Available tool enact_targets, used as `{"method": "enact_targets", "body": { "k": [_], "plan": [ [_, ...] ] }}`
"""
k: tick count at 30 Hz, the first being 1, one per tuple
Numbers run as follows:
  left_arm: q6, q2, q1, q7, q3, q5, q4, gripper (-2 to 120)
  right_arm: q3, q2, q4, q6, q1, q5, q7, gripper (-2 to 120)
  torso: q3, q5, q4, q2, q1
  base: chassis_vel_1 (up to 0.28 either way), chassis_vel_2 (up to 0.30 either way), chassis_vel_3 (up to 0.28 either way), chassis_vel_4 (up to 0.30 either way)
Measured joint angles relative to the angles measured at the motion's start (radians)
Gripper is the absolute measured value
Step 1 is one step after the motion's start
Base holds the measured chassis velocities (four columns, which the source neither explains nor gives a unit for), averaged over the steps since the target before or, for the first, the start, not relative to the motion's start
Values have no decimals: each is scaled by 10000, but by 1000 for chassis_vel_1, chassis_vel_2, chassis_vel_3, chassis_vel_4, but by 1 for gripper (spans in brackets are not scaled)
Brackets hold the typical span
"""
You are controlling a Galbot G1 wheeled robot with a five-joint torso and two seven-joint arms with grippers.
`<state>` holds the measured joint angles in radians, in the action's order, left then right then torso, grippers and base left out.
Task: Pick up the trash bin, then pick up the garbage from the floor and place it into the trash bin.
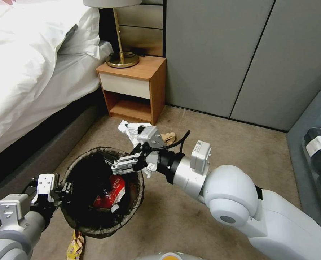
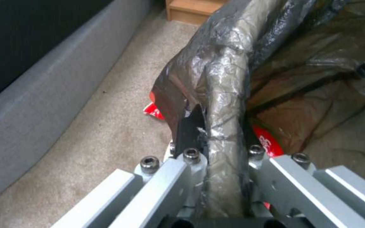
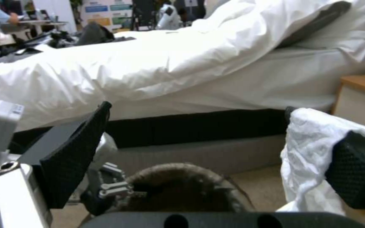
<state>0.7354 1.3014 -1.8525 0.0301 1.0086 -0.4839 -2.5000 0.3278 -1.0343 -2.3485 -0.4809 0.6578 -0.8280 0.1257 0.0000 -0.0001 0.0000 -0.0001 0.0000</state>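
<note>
Centre-left of the head frame, the left tool [image 1: 61, 188] clenches the rim of the small round bag-lined bin [image 1: 102, 191]. The right tool [image 1: 118, 165], spread open, hovers above its mouth; a crumpled white tissue wad [image 3: 313, 158] clings to one finger.

We are looking at a beige carpeted floor [image 1: 211, 137]. Lying on it near the view's centre is a tan paper bag [image 1: 168, 137]. A yellow snack packet [image 1: 75, 246] is lying at seven o'clock. A wooden nightstand [image 1: 133, 88] is standing on the floor at eleven o'clock, beside the bed [image 1: 34, 72].
</note>
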Motion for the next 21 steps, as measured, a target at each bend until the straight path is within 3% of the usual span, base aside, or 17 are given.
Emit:
{"method": "enact_targets", "body": {
  "k": [13, 21],
  "plan": [
    [0, -102, -35, 0, 22, 35, 0, 1, 1661, -381, 544, -556, -410, -361, 565, 100, 0, 0, 0, 0, 0, 0, 0, 0, 0],
    [0, -100, 2, 1, 18, 33, 0, 1, 2374, -598, 666, -1171, -606, -2068, 2235, 100, 0, 1, 0, 0, 0, 0, 0, 0, 0]
  ]
}}
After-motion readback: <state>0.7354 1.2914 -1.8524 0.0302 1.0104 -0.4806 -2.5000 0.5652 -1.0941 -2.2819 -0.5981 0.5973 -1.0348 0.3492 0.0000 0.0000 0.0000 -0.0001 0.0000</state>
